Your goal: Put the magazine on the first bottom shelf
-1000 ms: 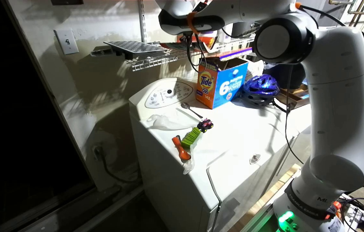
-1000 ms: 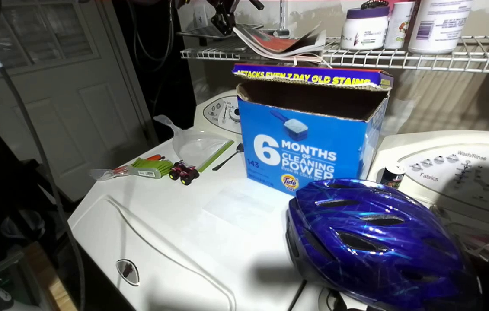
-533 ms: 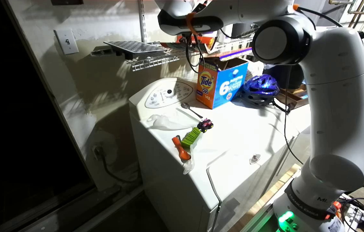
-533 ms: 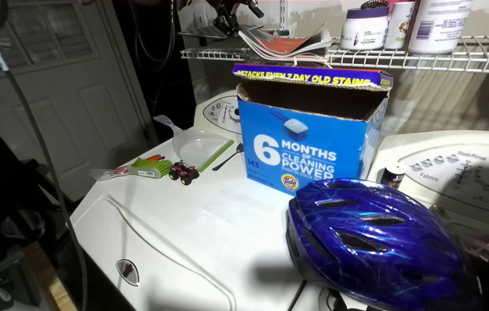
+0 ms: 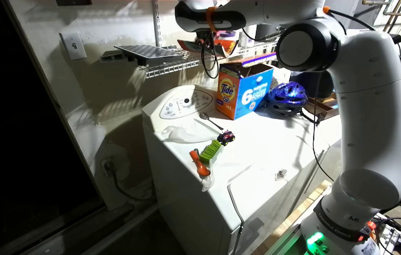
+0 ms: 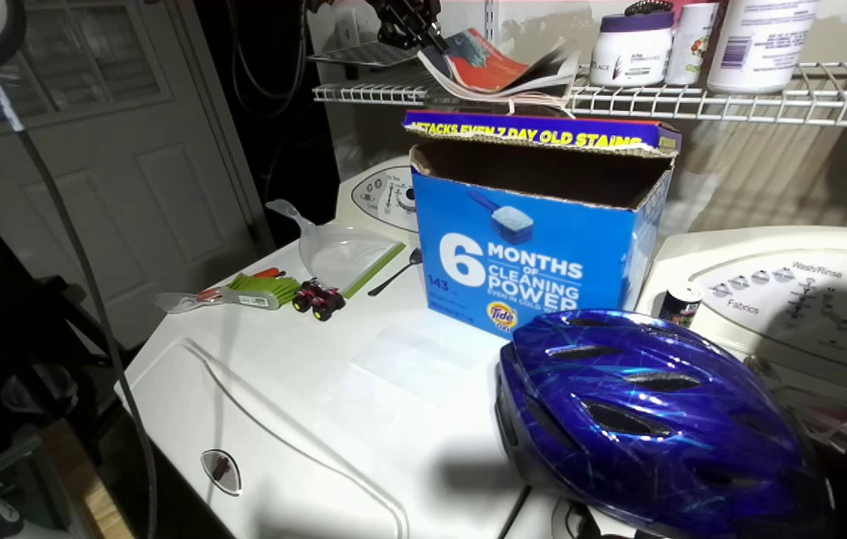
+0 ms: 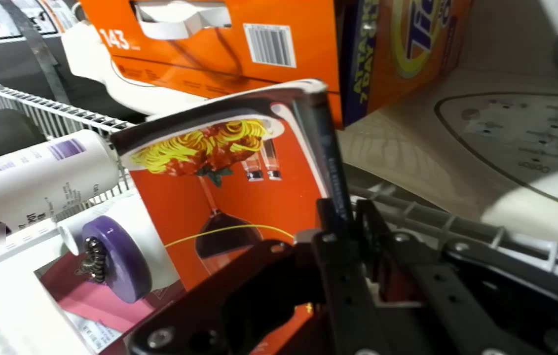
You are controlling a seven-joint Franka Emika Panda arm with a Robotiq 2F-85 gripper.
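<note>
The magazine (image 7: 269,197), an orange-covered booklet with a pasta and wine glass picture, is curled on the white wire shelf (image 6: 693,101). My gripper (image 7: 345,217) has its fingers close together on either side of the dark spine in the wrist view. In both exterior views the gripper (image 6: 434,45) meets one edge of the magazine (image 6: 490,71) from above, and that side is tilted up. The cover bends down in the middle, and its far pages curl upward. Part of the cover is hidden behind my fingers in the wrist view. No second shelf level is in view.
Close beside the magazine on the shelf are a purple-lidded jar (image 6: 629,52) and a white bottle (image 6: 760,45). A black perforated tray (image 5: 150,51) lies at the shelf's end. Below are the Tide box (image 6: 520,247), blue helmet (image 6: 640,404), toy truck (image 5: 226,137) and green brush (image 5: 211,150).
The gripper's jaws have come together at the magazine's edge. In the exterior views the magazine has shifted slightly, and more of its orange cover now shows, tilted up.
</note>
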